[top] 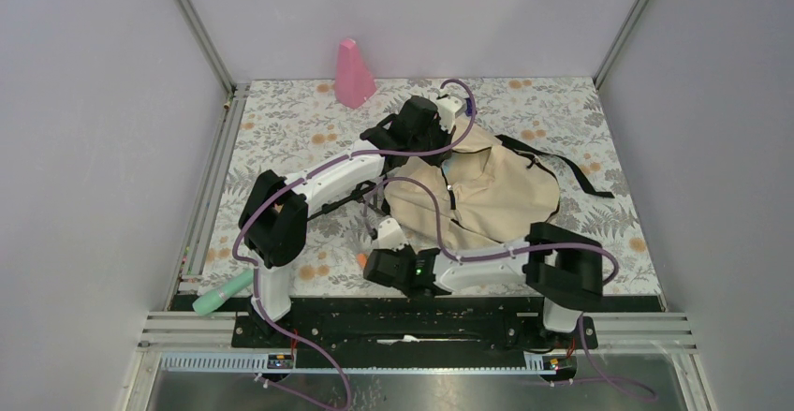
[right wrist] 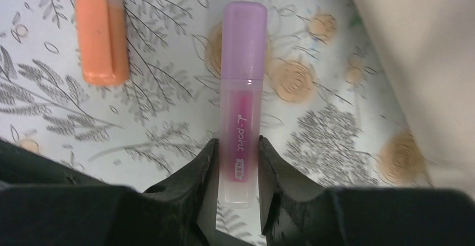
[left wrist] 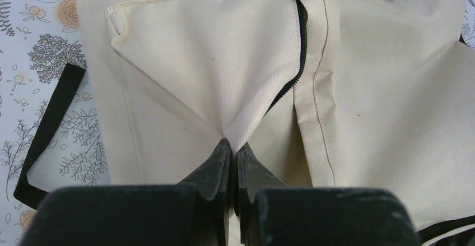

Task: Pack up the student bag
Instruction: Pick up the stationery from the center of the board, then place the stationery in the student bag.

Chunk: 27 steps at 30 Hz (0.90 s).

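The beige student bag (top: 487,196) lies on the flowered table, right of centre, its black zipper (left wrist: 299,44) partly open. My left gripper (left wrist: 234,148) is shut on a pinched fold of the bag's fabric (left wrist: 224,55) beside the zipper and pulls it into a peak; from above it (top: 440,144) sits at the bag's far left edge. My right gripper (right wrist: 238,145) is shut on a pink-purple highlighter (right wrist: 242,72) that it carries low over the table, with both fingers against its sides. From above it (top: 373,242) is just left of the bag's near edge.
An orange marker (right wrist: 102,38) lies just left of the highlighter, also seen from above (top: 361,259). A large green cylinder (top: 223,291) lies by the left arm's base. A pink cone (top: 353,74) stands at the back. Black straps (top: 571,163) trail right of the bag.
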Motion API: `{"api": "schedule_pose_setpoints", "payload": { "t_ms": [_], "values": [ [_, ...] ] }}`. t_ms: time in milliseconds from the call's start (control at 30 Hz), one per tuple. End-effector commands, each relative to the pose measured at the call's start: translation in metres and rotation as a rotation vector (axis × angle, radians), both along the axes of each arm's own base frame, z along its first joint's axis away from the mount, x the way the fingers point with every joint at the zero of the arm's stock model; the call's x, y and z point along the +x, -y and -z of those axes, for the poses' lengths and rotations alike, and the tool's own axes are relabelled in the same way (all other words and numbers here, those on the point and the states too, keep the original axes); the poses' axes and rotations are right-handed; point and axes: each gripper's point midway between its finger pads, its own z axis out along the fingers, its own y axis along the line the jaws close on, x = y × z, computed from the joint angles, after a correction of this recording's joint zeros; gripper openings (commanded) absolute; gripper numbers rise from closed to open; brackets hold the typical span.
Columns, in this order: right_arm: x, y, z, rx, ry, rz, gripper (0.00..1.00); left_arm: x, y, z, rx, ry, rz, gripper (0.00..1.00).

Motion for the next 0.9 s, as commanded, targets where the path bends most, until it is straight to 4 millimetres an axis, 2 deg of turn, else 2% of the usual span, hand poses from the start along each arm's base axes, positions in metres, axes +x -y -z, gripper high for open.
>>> {"api": "schedule_pose_setpoints", "payload": {
  "t_ms": [0, 100, 200, 400, 533, 700, 867],
  "values": [
    [0.009, 0.018, -0.043, 0.061, 0.075, 0.029, 0.0, 0.008, -0.001, -0.061, -0.091, 0.137, -0.013, 0.0],
    [0.009, 0.027, -0.078, 0.131, 0.112, 0.001, 0.0, 0.009, -0.002, -0.06, -0.086, 0.137, -0.016, 0.0],
    [0.011, 0.046, -0.103, 0.154, 0.142, -0.002, 0.0, 0.009, -0.002, -0.059, -0.084, 0.136, -0.017, 0.0],
    [0.021, 0.09, -0.138, 0.222, 0.109, 0.032, 0.0, 0.011, -0.004, -0.056, -0.072, 0.141, -0.022, 0.0],
    [0.038, 0.131, -0.157, 0.259, 0.129, 0.108, 0.0, 0.011, -0.004, -0.055, -0.071, 0.143, -0.022, 0.0],
    [0.056, 0.169, -0.161, 0.289, 0.081, 0.206, 0.0, 0.011, -0.004, -0.054, -0.072, 0.141, -0.02, 0.0],
    [0.068, 0.177, -0.16, 0.343, -0.002, 0.23, 0.0, 0.01, -0.004, -0.056, -0.074, 0.143, -0.02, 0.0]
  ]
}}
